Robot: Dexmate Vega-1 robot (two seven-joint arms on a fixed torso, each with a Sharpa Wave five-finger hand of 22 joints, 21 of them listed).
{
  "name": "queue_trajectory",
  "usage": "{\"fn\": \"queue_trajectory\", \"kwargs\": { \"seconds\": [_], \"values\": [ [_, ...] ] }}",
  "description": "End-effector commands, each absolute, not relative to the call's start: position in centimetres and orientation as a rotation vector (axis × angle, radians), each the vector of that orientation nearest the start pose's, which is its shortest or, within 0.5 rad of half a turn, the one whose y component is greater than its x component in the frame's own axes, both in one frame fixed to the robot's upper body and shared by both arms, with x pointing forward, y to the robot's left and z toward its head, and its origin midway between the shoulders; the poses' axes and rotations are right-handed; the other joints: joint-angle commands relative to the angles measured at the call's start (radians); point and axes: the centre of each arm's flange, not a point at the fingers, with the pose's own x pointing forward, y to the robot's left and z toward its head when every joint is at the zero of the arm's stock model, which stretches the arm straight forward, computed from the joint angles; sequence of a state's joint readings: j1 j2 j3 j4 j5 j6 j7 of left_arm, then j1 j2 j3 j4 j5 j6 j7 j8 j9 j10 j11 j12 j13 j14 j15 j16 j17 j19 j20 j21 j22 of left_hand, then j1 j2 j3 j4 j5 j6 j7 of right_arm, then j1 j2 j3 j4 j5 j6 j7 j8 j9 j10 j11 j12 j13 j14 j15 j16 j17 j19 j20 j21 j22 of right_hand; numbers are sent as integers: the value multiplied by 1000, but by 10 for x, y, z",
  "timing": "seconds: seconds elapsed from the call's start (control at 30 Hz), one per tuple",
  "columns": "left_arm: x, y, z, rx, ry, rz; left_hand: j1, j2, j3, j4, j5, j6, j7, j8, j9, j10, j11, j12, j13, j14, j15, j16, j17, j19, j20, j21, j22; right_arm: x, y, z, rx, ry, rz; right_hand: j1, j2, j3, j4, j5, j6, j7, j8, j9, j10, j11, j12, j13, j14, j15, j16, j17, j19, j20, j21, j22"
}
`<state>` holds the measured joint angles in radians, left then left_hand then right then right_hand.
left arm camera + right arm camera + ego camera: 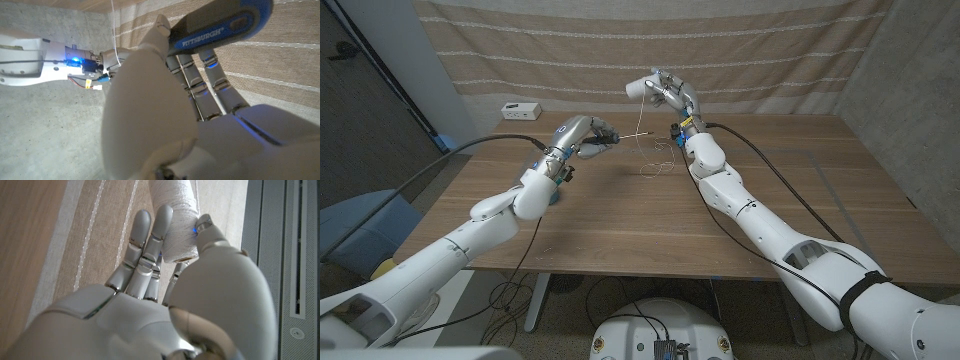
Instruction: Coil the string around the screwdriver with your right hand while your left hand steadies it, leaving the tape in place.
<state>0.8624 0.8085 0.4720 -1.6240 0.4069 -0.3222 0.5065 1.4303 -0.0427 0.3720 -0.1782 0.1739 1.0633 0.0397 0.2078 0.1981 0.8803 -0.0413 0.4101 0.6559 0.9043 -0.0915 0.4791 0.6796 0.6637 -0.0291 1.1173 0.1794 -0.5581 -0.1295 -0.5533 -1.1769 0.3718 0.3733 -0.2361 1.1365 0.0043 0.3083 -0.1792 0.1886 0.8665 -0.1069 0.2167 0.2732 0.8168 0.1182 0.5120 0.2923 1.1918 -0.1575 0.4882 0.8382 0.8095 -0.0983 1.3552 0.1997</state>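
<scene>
Here the left robot hand (588,137) grips the screwdriver (220,25) by its handle above the worktop (620,215). String (642,128) runs from beside it up to the raised right robot hand (665,93), which holds the white spool (172,215).

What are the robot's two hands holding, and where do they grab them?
The left hand grips the screwdriver by its black-and-blue handle. The right hand holds a white spool of string around its side, raised above the table.
</scene>
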Motion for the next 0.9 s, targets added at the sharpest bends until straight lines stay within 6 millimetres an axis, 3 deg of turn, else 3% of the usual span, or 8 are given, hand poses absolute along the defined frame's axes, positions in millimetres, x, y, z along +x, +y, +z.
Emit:
{"fn": "queue_trajectory", "kwargs": {
  "seconds": [0.03,0.33,0.9],
  "values": [
    [555,278,50,940,-1139,153,97,114,52,19,7,76,40,7,20,12,0,-1,4,42,-68,3,5,25,-183,9,2,671,-118,57,82,-737,99,164,153,102,38,5,184,176,-2,2,146,-59,144,121,56,-57,-3,1,4,-116,8,-1],
    [557,283,59,934,-1138,183,97,114,52,19,6,76,43,7,20,10,0,-4,8,43,-70,1,8,25,-183,10,2,672,-133,20,101,-674,68,162,152,103,39,4,187,175,-4,0,146,-59,146,122,58,-56,-7,5,2,-115,13,-4],
    [567,262,68,970,-1142,178,96,114,53,20,6,75,41,6,21,15,-2,-11,10,44,-72,-3,10,24,-183,11,1,646,-135,-53,139,-594,167,160,151,107,40,4,191,174,-7,-2,147,-58,150,124,61,-56,-13,10,-1,-115,20,-9]
  ]
}}
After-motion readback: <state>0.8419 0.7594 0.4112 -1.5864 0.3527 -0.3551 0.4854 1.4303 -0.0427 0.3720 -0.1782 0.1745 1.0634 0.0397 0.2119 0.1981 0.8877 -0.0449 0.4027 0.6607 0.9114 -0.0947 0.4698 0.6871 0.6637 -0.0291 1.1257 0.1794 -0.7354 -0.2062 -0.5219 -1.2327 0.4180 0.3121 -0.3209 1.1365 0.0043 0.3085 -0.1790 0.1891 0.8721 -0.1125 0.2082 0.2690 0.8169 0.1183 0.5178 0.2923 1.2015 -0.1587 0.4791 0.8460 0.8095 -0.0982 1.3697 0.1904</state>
